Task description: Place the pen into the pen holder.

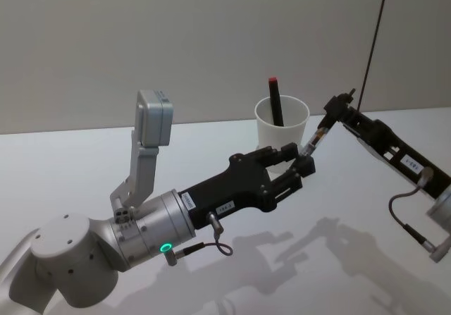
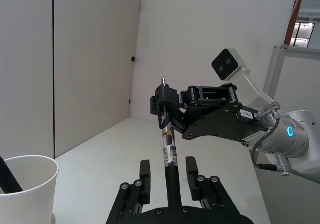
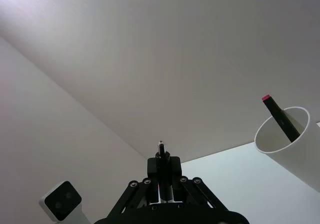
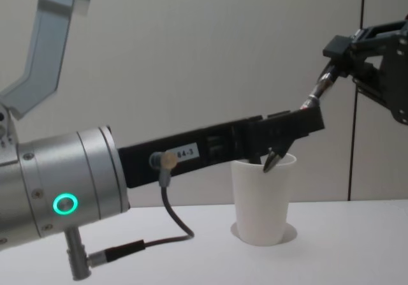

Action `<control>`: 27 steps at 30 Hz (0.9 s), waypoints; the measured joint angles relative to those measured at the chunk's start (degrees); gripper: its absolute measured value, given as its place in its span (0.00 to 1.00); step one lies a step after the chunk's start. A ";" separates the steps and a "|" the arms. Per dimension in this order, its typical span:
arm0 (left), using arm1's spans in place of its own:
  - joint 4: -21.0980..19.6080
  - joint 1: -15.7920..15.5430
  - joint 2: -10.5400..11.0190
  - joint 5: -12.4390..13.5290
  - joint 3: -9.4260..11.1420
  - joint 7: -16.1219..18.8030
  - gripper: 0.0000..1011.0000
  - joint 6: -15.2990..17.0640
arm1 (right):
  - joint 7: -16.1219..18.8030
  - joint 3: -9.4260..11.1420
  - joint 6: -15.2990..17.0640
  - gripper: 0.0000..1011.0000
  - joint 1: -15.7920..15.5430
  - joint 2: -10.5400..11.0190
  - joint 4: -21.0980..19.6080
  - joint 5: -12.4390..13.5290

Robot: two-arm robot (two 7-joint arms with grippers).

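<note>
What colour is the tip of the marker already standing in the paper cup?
Red, on a black marker standing in the white pen holder. The head view shows it best.

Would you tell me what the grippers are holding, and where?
The right gripper grips the pen at its upper end; the open left gripper straddles its lower end.

Overhead and side views sharing cup (image 1: 282, 128)

Pen holder (image 1: 282, 121) mouth partly taken by a marker (image 1: 275, 101), seemingly open beside it.
</note>
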 joint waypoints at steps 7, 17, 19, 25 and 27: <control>0.00 0.00 0.00 0.00 0.00 0.00 0.63 0.00 | 0.00 0.01 0.00 0.13 0.00 0.00 0.00 0.00; -0.01 0.00 0.00 -0.01 0.00 0.00 0.90 -0.03 | -0.01 0.02 -0.01 0.13 0.00 0.04 0.03 0.00; -0.01 0.00 0.00 -0.01 0.00 0.00 0.96 -0.03 | 0.03 0.02 -0.15 0.13 0.01 0.14 0.07 0.01; -0.01 0.00 0.00 -0.01 0.00 -0.01 0.99 -0.03 | 0.31 0.18 -0.83 0.13 0.02 0.68 0.21 0.10; -0.01 0.00 0.00 -0.01 0.00 -0.02 0.99 -0.03 | 0.34 0.27 -1.05 0.13 -0.01 0.92 0.25 0.15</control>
